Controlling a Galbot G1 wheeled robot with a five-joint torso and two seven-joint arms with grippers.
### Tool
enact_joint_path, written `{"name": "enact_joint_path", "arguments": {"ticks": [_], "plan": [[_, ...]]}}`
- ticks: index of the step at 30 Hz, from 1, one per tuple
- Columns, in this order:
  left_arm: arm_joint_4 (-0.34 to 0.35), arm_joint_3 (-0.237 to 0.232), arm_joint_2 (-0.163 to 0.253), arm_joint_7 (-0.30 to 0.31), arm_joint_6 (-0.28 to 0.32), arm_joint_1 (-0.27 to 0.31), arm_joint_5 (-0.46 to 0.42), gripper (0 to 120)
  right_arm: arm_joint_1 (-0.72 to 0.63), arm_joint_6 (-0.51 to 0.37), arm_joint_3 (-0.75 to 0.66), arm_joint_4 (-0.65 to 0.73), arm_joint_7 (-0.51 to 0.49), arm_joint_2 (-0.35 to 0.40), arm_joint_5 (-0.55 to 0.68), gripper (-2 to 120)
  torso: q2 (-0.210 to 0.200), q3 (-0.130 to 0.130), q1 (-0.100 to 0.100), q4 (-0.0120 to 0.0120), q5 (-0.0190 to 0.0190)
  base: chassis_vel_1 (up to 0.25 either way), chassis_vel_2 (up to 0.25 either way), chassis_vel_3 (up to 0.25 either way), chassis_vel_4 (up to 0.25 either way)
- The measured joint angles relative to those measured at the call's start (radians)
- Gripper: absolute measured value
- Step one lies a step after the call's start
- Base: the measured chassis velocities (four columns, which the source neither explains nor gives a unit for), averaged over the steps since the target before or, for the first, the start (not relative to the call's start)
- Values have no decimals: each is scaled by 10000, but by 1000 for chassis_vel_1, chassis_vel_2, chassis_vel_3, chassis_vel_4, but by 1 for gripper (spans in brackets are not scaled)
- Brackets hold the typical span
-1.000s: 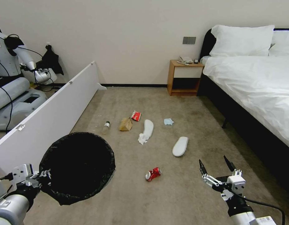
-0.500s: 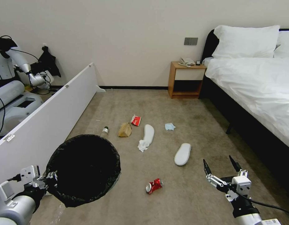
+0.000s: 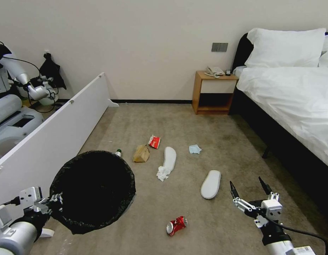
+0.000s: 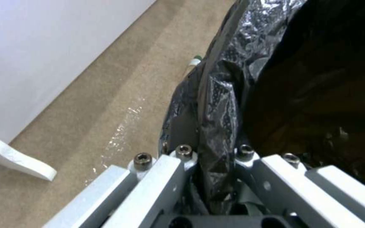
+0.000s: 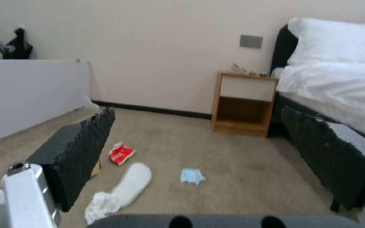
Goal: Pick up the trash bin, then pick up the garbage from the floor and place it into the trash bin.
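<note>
Down at your left, trash bin hangs off floor, left gripper clamped on bag-lined rim, mouth facing up so you can drop stuff straight in. Right gripper hovers high over carpet, fingers spread wide, nothing in it, looks set for grabbing. Garbage all on floor ahead: near slipper just beside that gripper, far slipper touching tissue, crushed can between bin and gripper.
</note>
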State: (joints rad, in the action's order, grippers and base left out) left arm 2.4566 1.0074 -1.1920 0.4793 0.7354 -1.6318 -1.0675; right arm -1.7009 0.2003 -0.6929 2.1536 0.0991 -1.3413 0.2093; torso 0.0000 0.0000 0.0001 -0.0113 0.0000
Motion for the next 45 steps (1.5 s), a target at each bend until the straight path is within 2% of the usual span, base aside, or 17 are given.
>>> {"name": "enact_joint_path", "arguments": {"ticks": [5, 7, 8, 10, 11, 14, 19, 26, 32, 45], "plan": [[108, 163, -72, 6, 0, -133, -17, 3, 11, -276, 185, -227, -139, 238, -81, 100, 0, 0, 0, 0, 0, 0, 0, 0, 0], [197, 309, -107, 7, 0, -270, -52, 3, 93, -1020, 353, -247, -525, 508, -388, 100, 0, 0, 0, 0, -1, 0, 0, 0, 0], [197, 309, -107, 7, 0, -270, -52, 3, 93, -1020, 353, -247, -525, 508, -388, 100, 0, 0, 0, 0, -1, 0, 0, 0, 0], [287, 413, -125, 7, 0, -410, -76, 3, 164, -2129, 487, -222, -688, 760, -464, 100, 0, 0, 0, 2, 1, 0, 0, 0, 0], [287, 413, -125, 7, 0, -410, -76, 3, 164, -2129, 487, -222, -688, 760, -464, 100, 0, 0, 0, 2, 1, 0, 0, 0, 0], [430, 662, -161, 3, 0, -639, -161, 3, 341, -3169, 748, -406, -132, 1025, -179, 100, 0, 0, 0, -1, 0, 0, 0, 0, 0], [444, 930, -164, 12, 0, -826, -234, 3, 430, -3903, 1372, -726, 1, 1267, 287, 100, 0, 0, 0, 3, -1, 0, 0, 0, 0], [448, 1023, -209, 71, 0, -919, -248, 3, 691, -4909, 2216, -1518, -603, 1341, 386, 100, 0, 0, 0, 0, -1, 0, 0, 0, 0], [448, 998, -243, 143, 0, -858, -238, 3, 1011, -5518, 2650, -2051, -915, 1024, 408, 100, 0, 0, 0, 0, -1, 0, 0, 0, 0], [448, 784, -242, 220, -1, -711, -118, 3, 2139, -5497, 3640, -3486, -909, 459, -162, 100, 0, 0, 0, 1, -1, 0, 0, 0, 0]]}}
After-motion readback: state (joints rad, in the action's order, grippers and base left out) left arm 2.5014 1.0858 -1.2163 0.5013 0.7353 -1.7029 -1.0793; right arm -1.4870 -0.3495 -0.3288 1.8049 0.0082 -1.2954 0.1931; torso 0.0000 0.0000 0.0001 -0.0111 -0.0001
